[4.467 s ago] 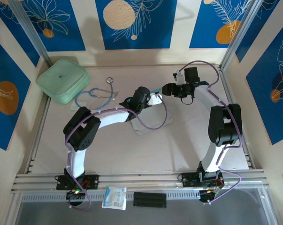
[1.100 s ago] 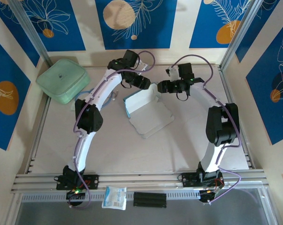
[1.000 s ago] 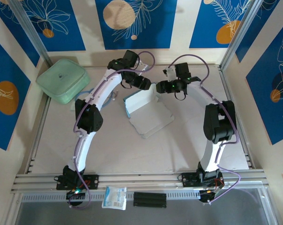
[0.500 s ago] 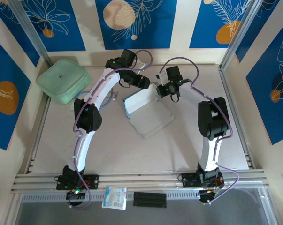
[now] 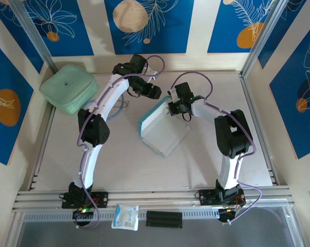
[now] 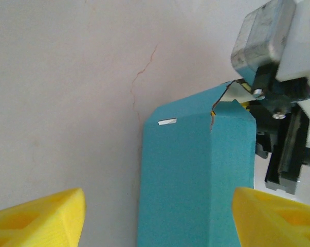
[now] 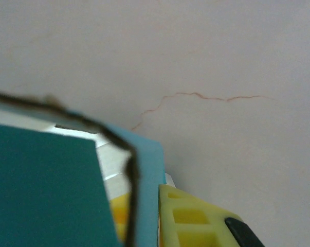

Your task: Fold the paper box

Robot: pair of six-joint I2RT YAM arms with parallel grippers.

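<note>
The paper box (image 5: 164,128) lies mid-table, white inside facing up, with a light blue wall (image 5: 151,116) raised along its left edge. My right gripper (image 5: 172,107) is at the box's far corner, shut on a blue flap (image 7: 147,170) that sits between its yellow fingers (image 7: 196,221). My left gripper (image 5: 153,93) hovers just beyond the box's far end, wide open. Its yellow fingertips (image 6: 39,218) stand either side of the teal box wall (image 6: 196,175) without touching it. The right gripper (image 6: 278,103) appears at the wall's top right corner in the left wrist view.
A pale green rounded case (image 5: 69,87) sits at the back left, with a stethoscope (image 5: 122,106) beside it, partly under the left arm. A clear-white packet (image 5: 126,216) and a black strip (image 5: 164,218) lie on the near rail. Metal rails border the table.
The right gripper has moved left and nearer with the flap, swinging the box so its blue wall stands up. The left gripper, earlier shut at the box's far end, has opened and risen a little.
</note>
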